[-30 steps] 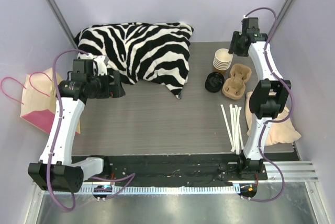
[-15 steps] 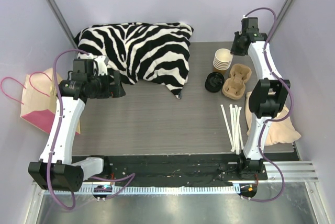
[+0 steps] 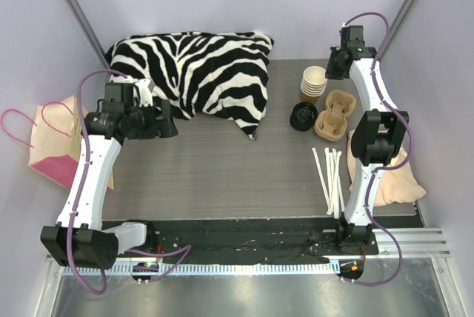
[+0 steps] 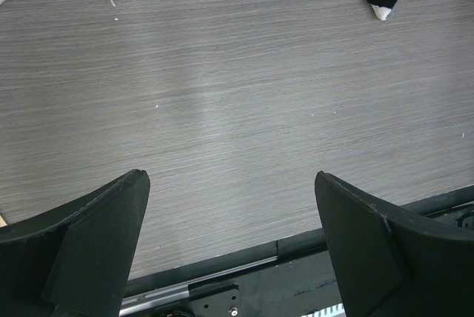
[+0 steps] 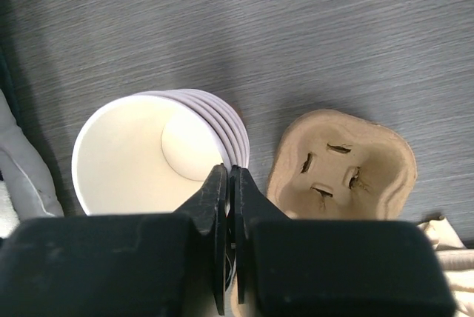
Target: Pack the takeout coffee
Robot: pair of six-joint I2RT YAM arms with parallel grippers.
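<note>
The right arm reaches to the far right corner, wrist tipped down over the stack of paper cups (image 3: 314, 82). The stack has nudged slightly left as the right gripper (image 5: 229, 184) has just closed to a thin pinch on the top cup (image 5: 126, 154), at its rim. This is probably the grasp to free one cup. The left arm hangs unmoved over the table (image 4: 222, 72) at left, its left gripper (image 4: 229, 180) spread wide and empty. No lidded takeout coffee shows yet. Black lids (image 3: 303, 116) lie just near of the stack, against the pulp cup carrier (image 5: 341, 165).

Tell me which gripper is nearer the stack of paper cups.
Right. The right gripper is pinched on the rim of the stack of paper cups. The left gripper hangs open over the table on the opposite side, beside the zebra pillow.
</note>
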